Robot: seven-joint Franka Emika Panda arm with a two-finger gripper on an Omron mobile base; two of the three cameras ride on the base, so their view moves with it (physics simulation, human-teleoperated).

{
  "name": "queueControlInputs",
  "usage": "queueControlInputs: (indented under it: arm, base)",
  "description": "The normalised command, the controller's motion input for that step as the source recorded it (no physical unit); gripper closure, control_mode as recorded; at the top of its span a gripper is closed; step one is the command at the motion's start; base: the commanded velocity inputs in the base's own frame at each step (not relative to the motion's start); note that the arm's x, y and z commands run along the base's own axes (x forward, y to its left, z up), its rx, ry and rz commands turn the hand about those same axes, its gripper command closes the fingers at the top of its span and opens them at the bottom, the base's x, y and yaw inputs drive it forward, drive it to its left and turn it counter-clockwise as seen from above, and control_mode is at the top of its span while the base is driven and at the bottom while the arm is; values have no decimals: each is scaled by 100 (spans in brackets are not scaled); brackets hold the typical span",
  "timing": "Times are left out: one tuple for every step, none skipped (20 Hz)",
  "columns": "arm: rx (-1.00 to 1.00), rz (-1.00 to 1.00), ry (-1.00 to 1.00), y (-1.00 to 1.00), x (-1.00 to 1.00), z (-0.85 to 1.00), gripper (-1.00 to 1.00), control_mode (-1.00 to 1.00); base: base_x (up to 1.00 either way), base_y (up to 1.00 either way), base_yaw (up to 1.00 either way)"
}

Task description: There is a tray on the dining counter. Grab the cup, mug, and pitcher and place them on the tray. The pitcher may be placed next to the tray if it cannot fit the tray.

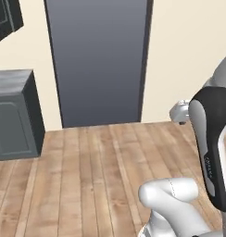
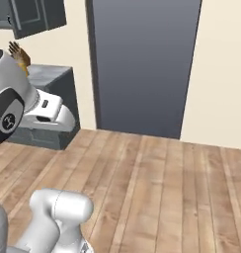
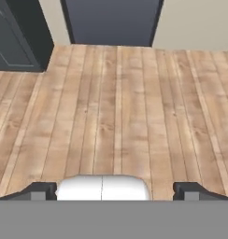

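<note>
The tray, cup, mug, pitcher and dining counter are out of view. In the hand view my gripper (image 3: 115, 191) is open: its two dark fingertips (image 3: 41, 191) stand far apart with nothing between them, over bare wooden floor (image 3: 116, 102). My white arm (image 1: 212, 139) rises at the right of the left base view. In the right base view the arm (image 2: 14, 106) is at the left.
A tall dark grey door (image 1: 98, 60) is set in the cream wall straight ahead. A dark grey cabinet (image 1: 13, 115) stands at the left against the wall, with a wall cabinet (image 2: 33, 17) above it. Open plank floor lies between me and the door.
</note>
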Motion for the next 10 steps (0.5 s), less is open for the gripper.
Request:
queueControlInputs:
  arm:
    - [0, 0, 0, 0, 0, 0, -100, 100]
    - [0, 0, 0, 0, 0, 0, -100, 100]
    - [0, 0, 0, 0, 0, 0, -100, 100]
    - [0, 0, 0, 0, 0, 0, -100, 100]
    - [0, 0, 0, 0, 0, 0, -100, 100]
    - [0, 0, 0, 0, 0, 0, -100, 100]
    - [0, 0, 0, 0, 0, 0, -100, 100]
    - [0, 0, 0, 0, 0, 0, -100, 100]
    - [0, 0, 0, 0, 0, 0, -100, 100]
    - [0, 0, 0, 0, 0, 0, -100, 100]
  base:
    - [91, 70, 50]
    - [87, 55, 56]
    - [82, 49, 61]
    - [81, 42, 63]
    - [77, 38, 66]
    - [75, 36, 67]
    - [75, 36, 67]
    - [74, 36, 67]
    - [75, 36, 67]
    - [75, 36, 66]
